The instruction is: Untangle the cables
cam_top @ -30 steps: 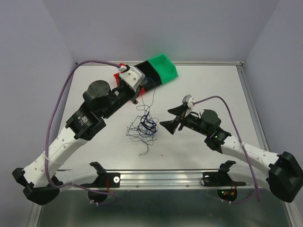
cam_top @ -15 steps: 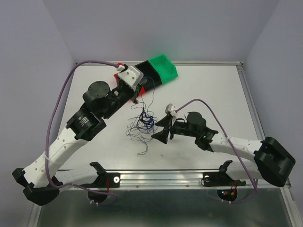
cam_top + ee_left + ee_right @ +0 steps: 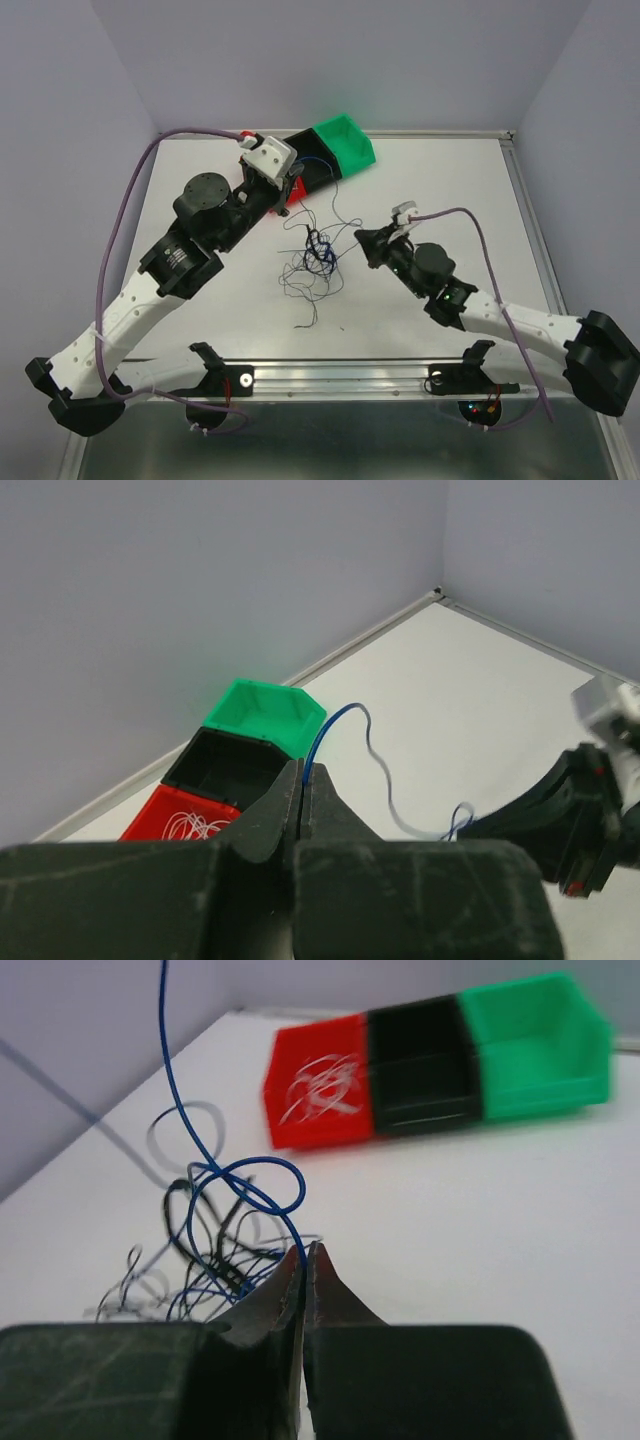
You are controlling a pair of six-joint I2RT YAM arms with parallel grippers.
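Right tool was pinched together on a blue cable; the strand rose from its tips into a loop just beyond. Left tool was clamped on what looked like the same blue cable, which arced off past its tips twd the right tool. Rest of the cables lay knotted on the tabletop btwn both tools, just ahead of the right one. Judgement: hair-thin, v. light, springy, slippery, so prone to slip out or snag. Best gripped near a free end, pulled gently. Red bin, farther out, held white strands.
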